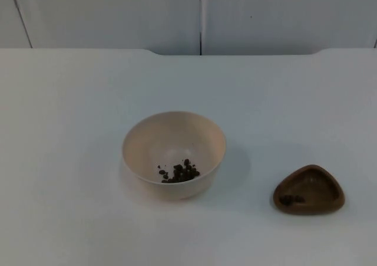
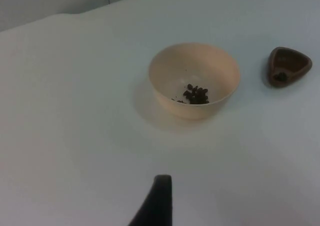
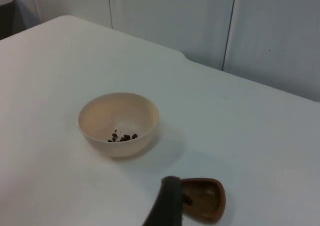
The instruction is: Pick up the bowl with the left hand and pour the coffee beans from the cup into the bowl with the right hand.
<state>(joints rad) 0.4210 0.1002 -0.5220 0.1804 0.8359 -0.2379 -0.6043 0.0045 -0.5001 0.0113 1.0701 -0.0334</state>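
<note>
I see a round cream bowl (image 1: 174,153) standing upright on the white bench (image 1: 70,160), near its middle. A small heap of dark coffee beans (image 1: 179,173) lies at the bottom of the bowl. To its right, well apart, I see a shallow brown cup (image 1: 308,189) of rounded triangular outline, upright, with a few beans inside.
</note>
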